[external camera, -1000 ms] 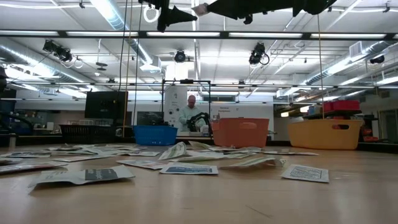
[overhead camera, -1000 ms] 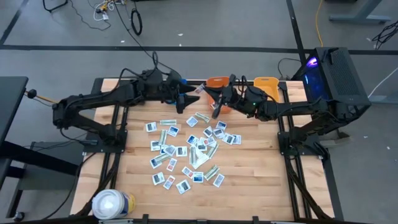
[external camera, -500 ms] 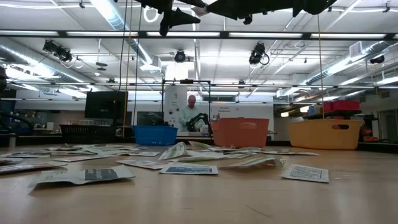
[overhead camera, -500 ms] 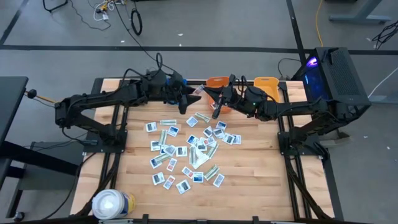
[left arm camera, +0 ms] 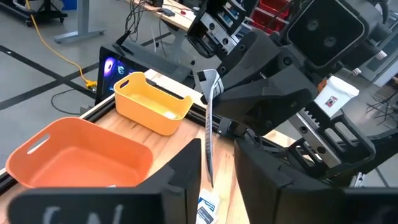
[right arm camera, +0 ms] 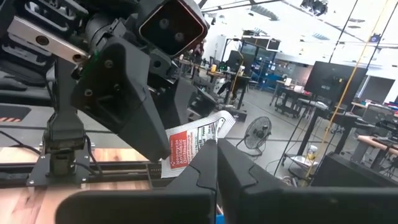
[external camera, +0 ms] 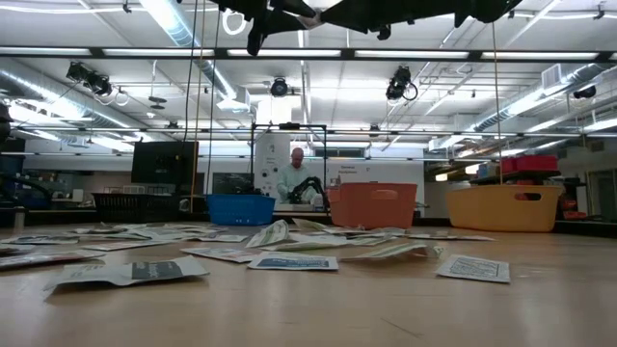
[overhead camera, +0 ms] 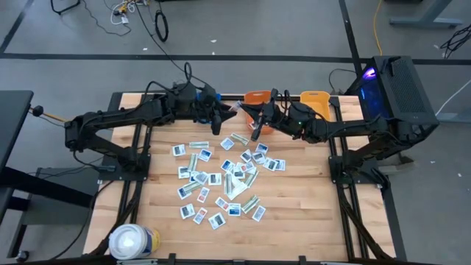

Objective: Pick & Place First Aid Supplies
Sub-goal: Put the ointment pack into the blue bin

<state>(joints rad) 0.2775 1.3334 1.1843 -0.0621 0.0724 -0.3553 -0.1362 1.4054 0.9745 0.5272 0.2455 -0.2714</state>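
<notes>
Above the bins, both arms (overhead camera: 118, 121) meeting at one packet (right arm camera: 198, 142)
</notes>
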